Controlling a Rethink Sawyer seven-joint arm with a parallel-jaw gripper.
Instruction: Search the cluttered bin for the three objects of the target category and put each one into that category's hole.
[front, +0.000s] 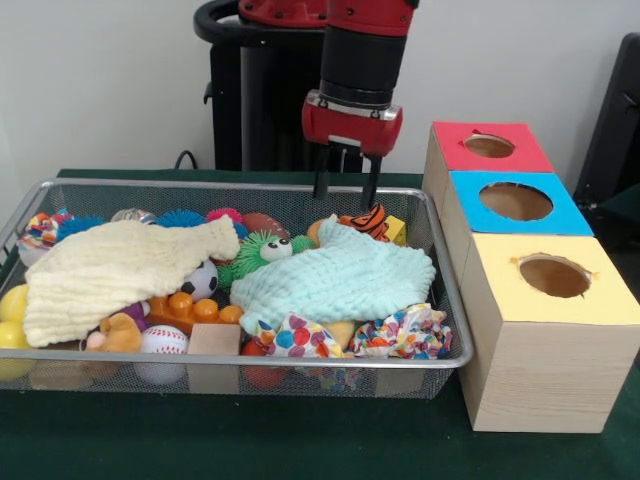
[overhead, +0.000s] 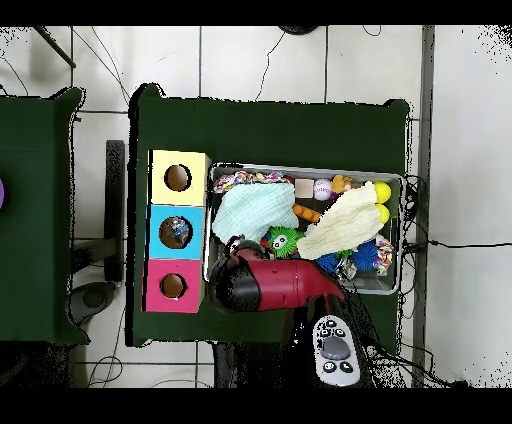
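So my claw (front: 346, 190) hangs over the top edge of the wire bin (front: 455, 330), a bit right of centre in the front shot, fingers spread with nothing between them. Progress-wise I can't show much. The red hole (front: 489, 146) and yellow hole (front: 553, 276) look empty from here. In the overhead shot something seems to sit inside the blue hole (overhead: 178, 231), but I can't tell what it is. So my guess is most of the sorting is still ahead.

The bin is packed. A cream cloth (front: 115, 265) covers the left half and a mint cloth (front: 340, 280) the right, hiding whatever's under them. The tiger-striped toy (front: 368, 220) sits just below my fingertips, touching the mint cloth.

Room to move: the boxes stand right beside the bin's right rim, so a swing that way needs a lift first. Above the clutter it's open.
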